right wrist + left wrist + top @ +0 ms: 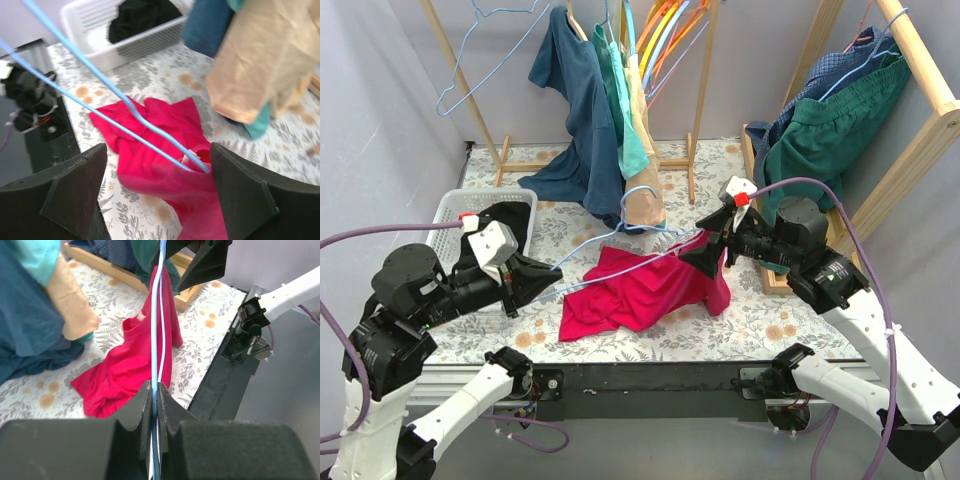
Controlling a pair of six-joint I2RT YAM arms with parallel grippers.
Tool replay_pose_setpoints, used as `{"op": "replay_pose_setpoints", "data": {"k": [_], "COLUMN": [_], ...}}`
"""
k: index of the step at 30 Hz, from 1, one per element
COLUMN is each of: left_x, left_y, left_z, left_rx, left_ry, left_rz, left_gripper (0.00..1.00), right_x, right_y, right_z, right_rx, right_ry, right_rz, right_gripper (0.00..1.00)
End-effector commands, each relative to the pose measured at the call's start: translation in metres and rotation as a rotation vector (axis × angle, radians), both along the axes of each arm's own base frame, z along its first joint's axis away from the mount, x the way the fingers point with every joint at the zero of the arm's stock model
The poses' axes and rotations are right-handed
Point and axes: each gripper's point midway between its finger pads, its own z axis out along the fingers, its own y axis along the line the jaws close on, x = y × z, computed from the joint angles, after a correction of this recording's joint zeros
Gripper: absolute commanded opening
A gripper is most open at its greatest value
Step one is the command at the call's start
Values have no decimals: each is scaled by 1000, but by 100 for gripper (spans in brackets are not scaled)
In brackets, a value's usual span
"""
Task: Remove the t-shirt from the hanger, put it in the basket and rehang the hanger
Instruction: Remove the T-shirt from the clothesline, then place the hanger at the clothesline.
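A red t-shirt (638, 290) lies crumpled on the floral table, one end draped over a light blue wire hanger (620, 262). My left gripper (538, 285) is shut on the hanger's wire, seen in the left wrist view (155, 396), with the shirt (127, 367) hanging off the far part of the wire. My right gripper (705, 252) is open wide at the hanger's far end. In the right wrist view (160, 192) the shirt (165, 155) and the hanger's tip (204, 169) lie between its spread fingers (245, 190).
A white basket (448, 208) with black clothing stands at the left. A wooden rack holds navy, teal and tan garments (595, 130) behind the shirt. A second rack at the right carries a green garment (840, 130). Empty hangers hang above.
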Motion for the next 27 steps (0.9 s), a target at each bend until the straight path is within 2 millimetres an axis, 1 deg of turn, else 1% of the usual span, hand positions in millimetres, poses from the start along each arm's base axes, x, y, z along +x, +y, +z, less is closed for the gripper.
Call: {"op": "replay_pose_setpoints", "data": {"k": [1,2,4,6,7,8,9,11,12,14,15,17,18,20,21,22,23,24,25,26,27], "left_x": [0,1,-2,0,-6,-3,-4,-8,-3,-4,1,16,36,57,80,90,102,121,132,141,151], "left_y": [19,24,34,46,55,65,71,92,109,124,134,141,141,146,133,143,140,135,140,137,133], "left_z": [16,20,36,47,56,62,70,90,104,116,125,127,123,121,112,110,107,101,99,98,101], "left_rx": [3,-2,-32,-52,-74,-85,-108,-182,-227,-285,-324,-339,-317,-319,-276,-271,-288,-257,-246,-235,-239], "left_ry": [-47,-61,-114,-158,-192,-210,-240,-298,-340,-375,-392,-375,-333,-289,-242,-232,-196,-184,-185,-181,-199], "left_rz": [103,131,177,248,277,338,365,468,569,643,708,788,848,943,947,1037,1064,1101,1166,1176,1181], "left_gripper": [0,0,0,0,0,0,0,0,0,0,0,0,0,0,0,0,0,0,0,0,0], "right_x": [35,38,45,48,48,47,46,45,44,43,42,43,43,43,41,40,39,38,40,41,43], "right_y": [-16,-19,-26,-29,-29,-29,-29,-28,-28,-25,-23,-21,-19,-18,-17,-16,-16,-15,-16,-17,-18], "right_z": [-15,-19,-27,-26,-25,-23,-20,-16,-12,-12,-11,-14,-15,-18,-20,-21,-21,-26,-26,-27,-29], "right_rx": [-37,-48,-78,-76,-68,-60,-50,-39,-34,-34,-32,-35,-35,-39,-41,-48,-54,-70,-76,-82,-90], "right_ry": [26,35,48,56,57,59,55,49,45,52,58,73,77,94,101,102,103,116,119,122,128], "right_rz": [-222,-250,-306,-340,-341,-340,-336,-331,-325,-311,-302,-297,-288,-289,-276,-262,-257,-255,-264,-272,-283], "right_gripper": [90,89,89,88,88,88,88,88,88,88,88,88,87,87,87,87,87,87,87,87,87]}}
